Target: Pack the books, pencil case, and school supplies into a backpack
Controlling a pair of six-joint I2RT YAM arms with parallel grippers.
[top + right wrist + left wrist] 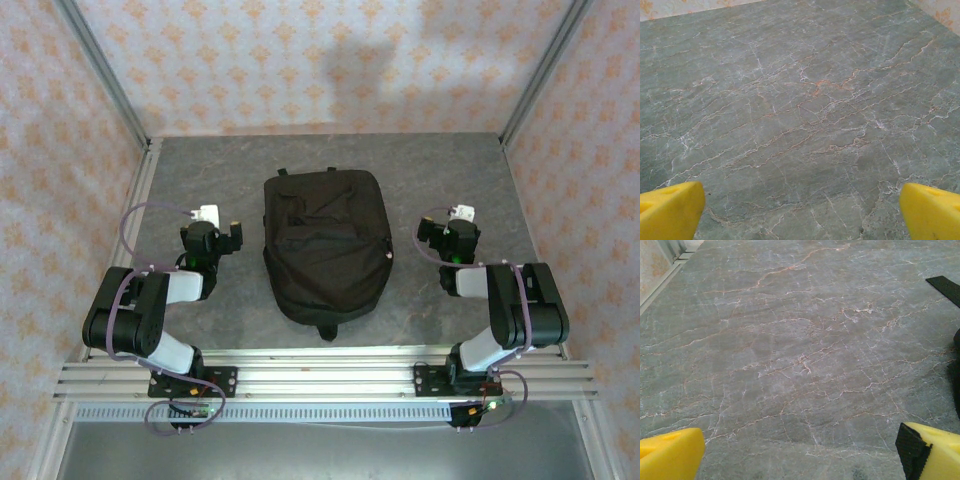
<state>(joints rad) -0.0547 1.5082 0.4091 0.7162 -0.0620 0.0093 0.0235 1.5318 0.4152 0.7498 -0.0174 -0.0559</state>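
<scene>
Top view first: the backpack (326, 245) lies flat in the middle of the tabletop (200, 160), and as far as anyone can tell from up there its main pocket looks closed. The left gripper (218, 236) sits just beside the bag's left edge and the right gripper (448, 240) sits near its right edge. Neither one touches it. The biggest worry is that the bag is soft and floppy. One gripper tugging at a zip or flap probably just drags the whole thing across the smooth stone unless the other arm pins it down.

Left wrist view: the yellow fingers (670, 452) stand wide apart with nothing between them and bare tabletop ahead. A black strap (945, 287) pokes in at the right. If that arm sweeps inward low, the loose strap could catch a finger and yank the bag askew.

Right wrist view: this gripper's fingers (670, 212) are spread wide too, empty, over bare marbled surface. A sideways move from here toward the bag could end up shoving the fabric into a bunch instead of grabbing it.
</scene>
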